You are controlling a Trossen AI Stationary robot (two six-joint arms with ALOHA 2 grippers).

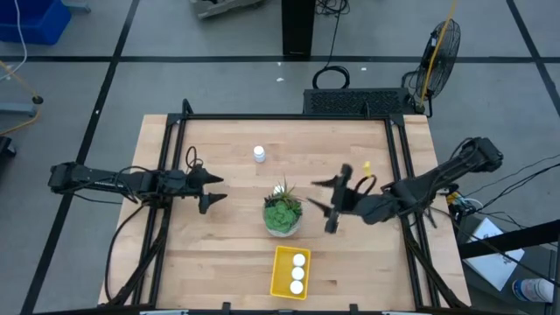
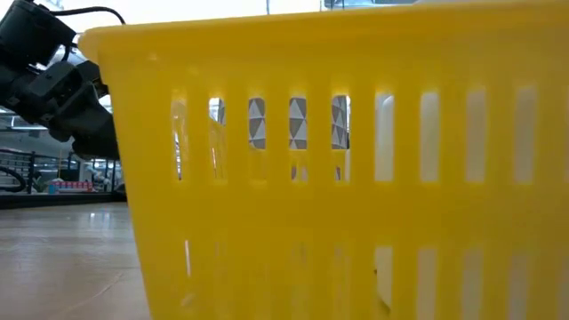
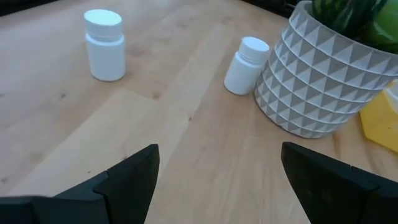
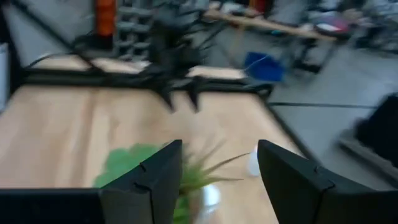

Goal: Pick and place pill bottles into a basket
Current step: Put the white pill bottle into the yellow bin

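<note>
The basket (image 1: 290,272) lay at the near edge of the table (image 1: 219,254), diagonally off from the right gripper (image 1: 331,199) and past the potted plant (image 1: 283,213). Three pill bottles (image 1: 297,273) lay in a row inside it, caps up, which suggested the job was mostly done. A fourth pill bottle (image 1: 259,154) stood upright on the far side of the table, well apart from both grippers and beyond the plant from the basket. The left wrist view showed yet another bottle (image 3: 246,65) standing just beside the plant's patterned pot (image 3: 323,81), tucked close enough that the overhead view showed it partly hidden under the leaves.

The right gripper hung just beside the plant, on the side away from the left arm, its fingers (image 4: 152,180) apart with a clear gap. Nothing sat between them; the wrist view showed only blurred foliage and a pale shape past the fingertips, too smeared to name. Most likely it was between trips, positioned to go for one of the bottles left on the table, with the plant as the obstacle to clear.

The left gripper (image 1: 210,191) waited on the other side of the plant, near it but not touching, jaws spread wide and empty. From its wrist, the standing bottle (image 3: 104,45) lay ahead and well clear, the pot-side bottle a little farther. That one looked awkward: the pot wall left little room for a finger on that side.
</note>
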